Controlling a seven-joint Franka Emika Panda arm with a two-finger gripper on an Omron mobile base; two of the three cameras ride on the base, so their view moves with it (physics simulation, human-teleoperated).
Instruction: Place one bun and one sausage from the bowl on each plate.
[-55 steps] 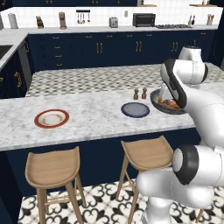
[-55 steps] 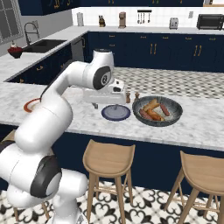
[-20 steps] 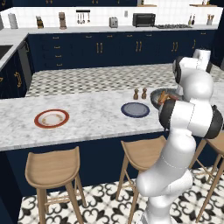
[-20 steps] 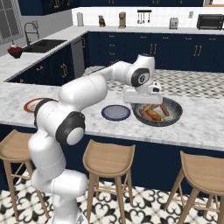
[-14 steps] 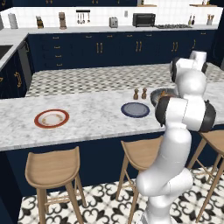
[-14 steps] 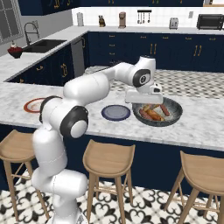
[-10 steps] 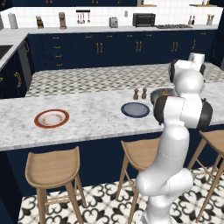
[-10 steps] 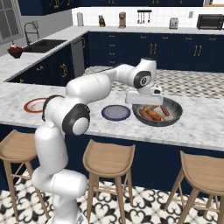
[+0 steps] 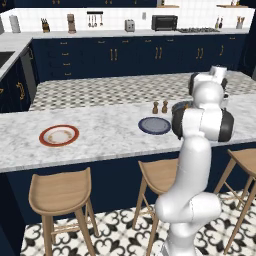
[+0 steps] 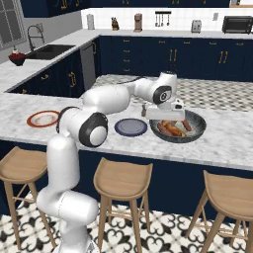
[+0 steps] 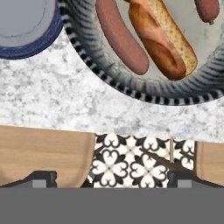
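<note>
Marble island counter (image 10: 232,141), dark kitchen. Gripper (image 10: 166,113) spread wide, empty, over near rim of bowl (image 11: 131,89). Sausage (image 11: 121,36) and bun (image 11: 162,40) inside. Advise centring over sausage before descending.

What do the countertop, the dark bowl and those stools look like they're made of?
The countertop looks like polished marble or a stone imitation: white with grey veining. The bowl seems dark glazed ceramic or metal; its wall is ribbed with light streaks. The stools look like wood, with tan seats and slim tan legs.
</note>
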